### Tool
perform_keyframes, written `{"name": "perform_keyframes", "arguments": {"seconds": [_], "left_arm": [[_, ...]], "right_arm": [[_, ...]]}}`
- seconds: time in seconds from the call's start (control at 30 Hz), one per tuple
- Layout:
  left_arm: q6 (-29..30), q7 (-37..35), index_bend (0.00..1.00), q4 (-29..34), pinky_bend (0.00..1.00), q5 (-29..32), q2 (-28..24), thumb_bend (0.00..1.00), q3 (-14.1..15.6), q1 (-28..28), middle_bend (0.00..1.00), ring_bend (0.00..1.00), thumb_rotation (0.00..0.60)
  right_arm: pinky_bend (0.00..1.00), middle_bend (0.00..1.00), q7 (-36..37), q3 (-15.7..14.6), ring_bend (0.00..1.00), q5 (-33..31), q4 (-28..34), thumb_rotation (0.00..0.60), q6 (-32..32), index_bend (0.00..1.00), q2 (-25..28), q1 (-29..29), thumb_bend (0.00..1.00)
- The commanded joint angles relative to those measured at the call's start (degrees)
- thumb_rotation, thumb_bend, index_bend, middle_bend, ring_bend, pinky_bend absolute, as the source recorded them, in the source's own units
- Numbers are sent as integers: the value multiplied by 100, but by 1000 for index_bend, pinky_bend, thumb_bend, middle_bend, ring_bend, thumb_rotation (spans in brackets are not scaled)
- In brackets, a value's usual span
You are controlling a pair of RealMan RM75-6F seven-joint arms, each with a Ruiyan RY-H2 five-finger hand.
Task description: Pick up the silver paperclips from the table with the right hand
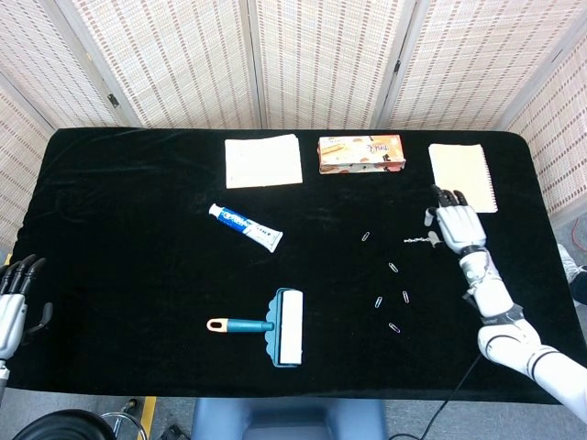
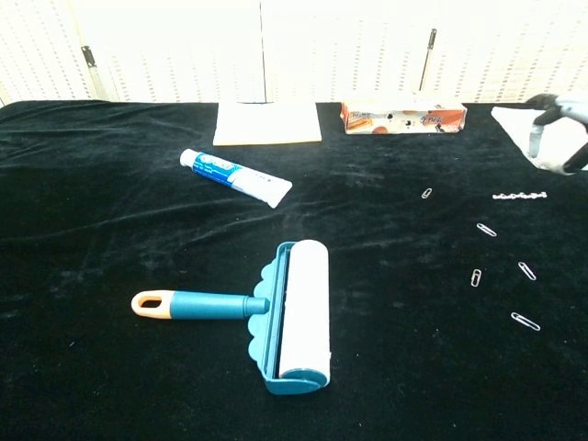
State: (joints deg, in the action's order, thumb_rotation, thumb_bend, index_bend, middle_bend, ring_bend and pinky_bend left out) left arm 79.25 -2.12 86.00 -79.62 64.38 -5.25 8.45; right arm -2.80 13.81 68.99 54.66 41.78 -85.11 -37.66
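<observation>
Several silver paperclips lie scattered on the black cloth right of centre, among them one [image 1: 366, 236] far left, one [image 1: 393, 267] in the middle and one [image 1: 394, 327] nearest me; the chest view shows them too [image 2: 486, 230]. A short linked chain of clips [image 1: 417, 240] lies just left of my right hand [image 1: 454, 223]. That hand hovers with fingers spread and holds nothing; in the chest view only its fingers [image 2: 556, 129] show at the right edge. My left hand [image 1: 11, 307] sits at the table's lower left edge, fingers apart and empty.
A teal lint roller [image 1: 275, 326] lies front centre, with a toothpaste tube [image 1: 245, 227] beyond it. Along the far edge are a cream pad [image 1: 263, 160], a printed box [image 1: 361, 153] and a spiral notebook [image 1: 462, 177] just beyond my right hand.
</observation>
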Motion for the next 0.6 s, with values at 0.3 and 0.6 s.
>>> {"name": "perform_keyframes", "arguments": {"seconds": [0.3,0.6], "left_arm": [[-46,4,11,-16,0,65,4,563,-16,15,63,66,600],[38,11,12,20,0,-44,-5,562,36,-13,63,65,600]], "right_arm": [[0,0,328,-356,0,358,-525,600,-378,459,-300,-303,450],[0,0,285,-447,0,298,-565,600,-386,429,-347,-275,453]]}}
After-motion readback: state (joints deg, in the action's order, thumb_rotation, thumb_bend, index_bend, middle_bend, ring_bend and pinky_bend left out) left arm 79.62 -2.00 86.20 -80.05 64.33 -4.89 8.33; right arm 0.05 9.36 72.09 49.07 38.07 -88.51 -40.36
